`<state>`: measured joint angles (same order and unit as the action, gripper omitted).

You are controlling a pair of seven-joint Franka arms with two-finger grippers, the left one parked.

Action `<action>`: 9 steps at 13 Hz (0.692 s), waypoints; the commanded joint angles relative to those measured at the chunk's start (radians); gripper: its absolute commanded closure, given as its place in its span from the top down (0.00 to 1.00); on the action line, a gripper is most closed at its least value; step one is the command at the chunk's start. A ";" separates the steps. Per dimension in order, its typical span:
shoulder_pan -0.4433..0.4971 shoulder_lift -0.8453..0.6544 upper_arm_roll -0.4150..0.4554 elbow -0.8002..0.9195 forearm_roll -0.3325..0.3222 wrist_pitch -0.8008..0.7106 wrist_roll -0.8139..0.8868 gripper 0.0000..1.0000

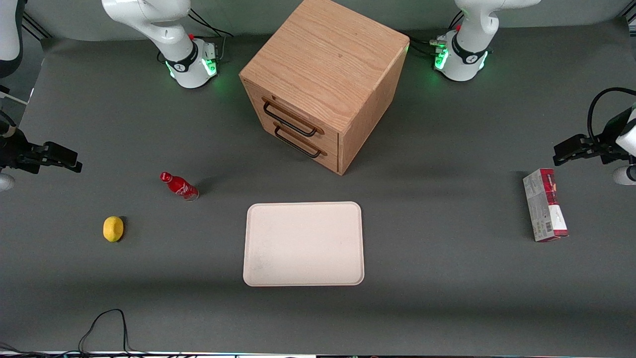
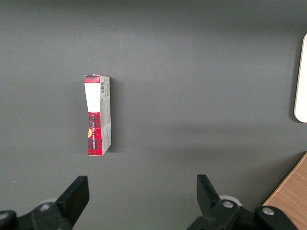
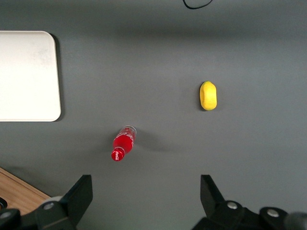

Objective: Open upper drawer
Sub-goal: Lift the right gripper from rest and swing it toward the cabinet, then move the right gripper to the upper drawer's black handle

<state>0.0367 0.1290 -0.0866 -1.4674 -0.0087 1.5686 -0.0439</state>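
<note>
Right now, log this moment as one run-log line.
task: open upper drawer | light oak upper drawer: closed, black bar handle untouched | right gripper: open, at working arm's table end, above the table, holding nothing

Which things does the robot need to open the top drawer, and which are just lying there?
Needed for the job:
- upper drawer of the oak cabinet, shut, with its black bar handle
- gripper, open, hanging at the working arm's end of the table, far from the handle

Just lying about:
- red bottle
- lemon
- white tray
- red carton
- lower drawer
</note>
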 commanded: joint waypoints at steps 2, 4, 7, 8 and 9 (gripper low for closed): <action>0.052 0.058 0.007 0.045 0.044 0.007 0.019 1.00; 0.119 0.105 0.010 0.091 0.052 0.007 0.012 1.00; 0.247 0.136 0.013 0.108 0.052 0.008 -0.060 1.00; 0.293 0.138 0.013 0.107 0.052 0.016 -0.060 1.00; 0.342 0.144 0.013 0.107 0.052 0.025 -0.060 1.00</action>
<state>0.3057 0.2530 -0.0629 -1.3956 0.0305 1.5926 -0.0702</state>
